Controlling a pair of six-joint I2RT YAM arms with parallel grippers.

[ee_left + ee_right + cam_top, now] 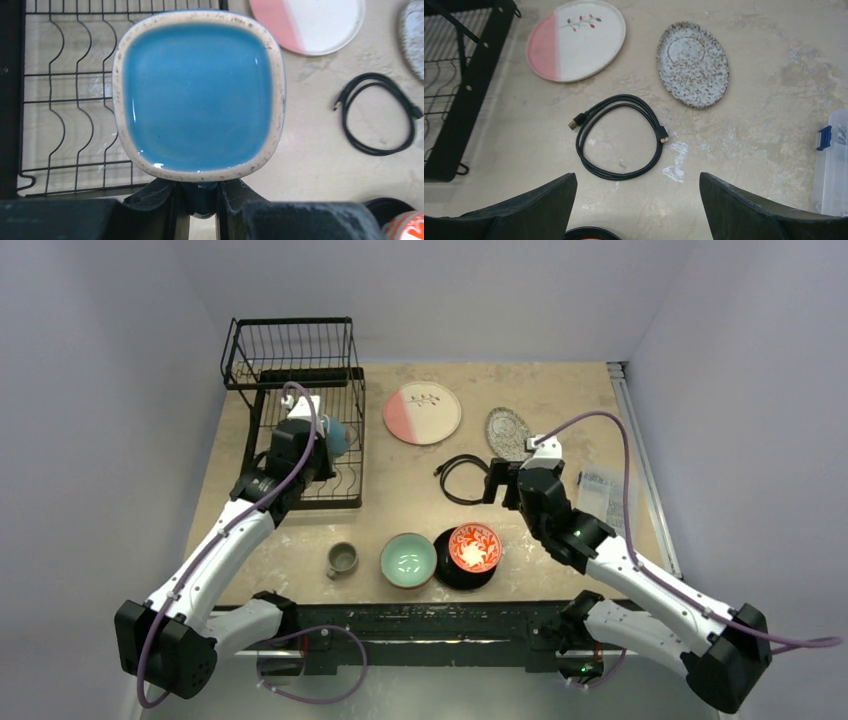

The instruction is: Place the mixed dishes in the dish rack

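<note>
The blue mug point(200, 95) is held by its handle in the clamped left gripper point(199, 200) over the right edge of the dish rack point(290, 352), lower tray, its blue base turned toward the wrist camera. To the right, bare tabletop point(734, 150) is seen around the black coiled cable point(620, 175), above which the right gripper point(638, 210) is spread wide.

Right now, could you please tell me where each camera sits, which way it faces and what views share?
Top external: above and behind the bases, looking down at the table; left arm, right arm show.
Left wrist: on its arm, looking down over the dish rack; left pincer grips the mug.
Right wrist: on its arm, looking down at the cable; open right pincer shows.
Shared: all see the pink-and-white plate.
</note>
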